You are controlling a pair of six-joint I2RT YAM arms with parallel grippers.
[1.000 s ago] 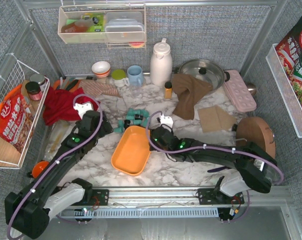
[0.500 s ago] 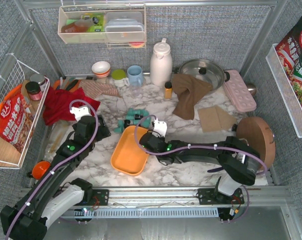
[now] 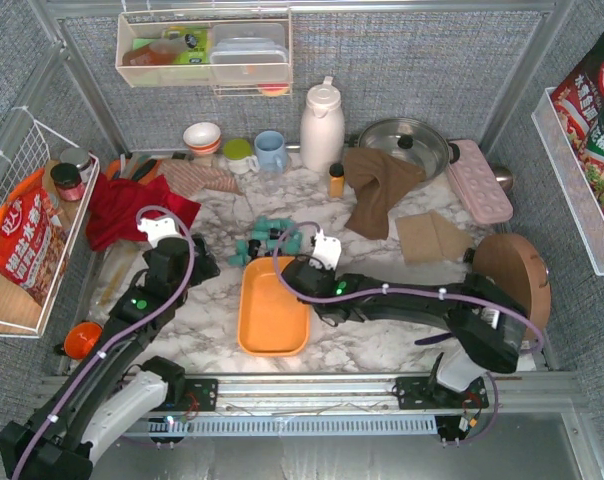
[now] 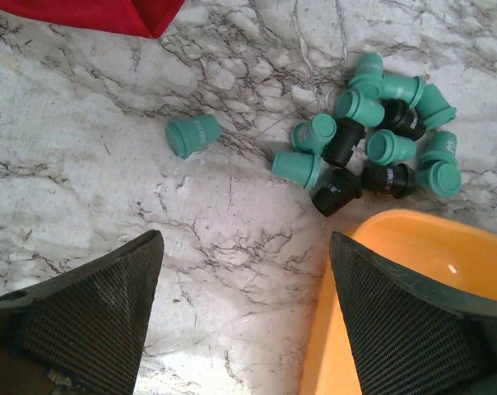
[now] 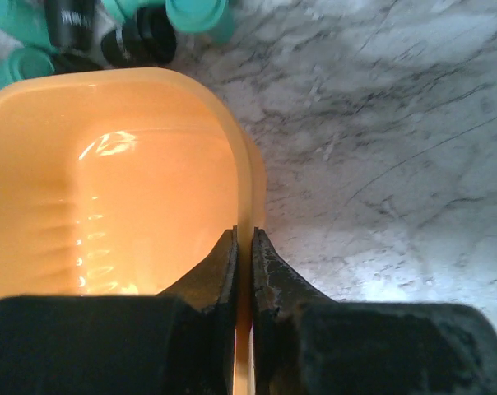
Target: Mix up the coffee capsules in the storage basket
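A tall white jug [image 3: 322,127] stands at the back of the marble table [image 3: 377,345]. Just left of the jug is a blue mug [image 3: 271,150], then a green cup [image 3: 238,155], then a small red and white bowl [image 3: 202,137]. A little amber bottle [image 3: 336,180] stands just in front of the jug. Right of the jug, a brown cloth [image 3: 377,185] lies against a metal pot [image 3: 407,143]. A pink tray [image 3: 479,180] is farther right. Far left of the jug lies a red cloth [image 3: 127,212].
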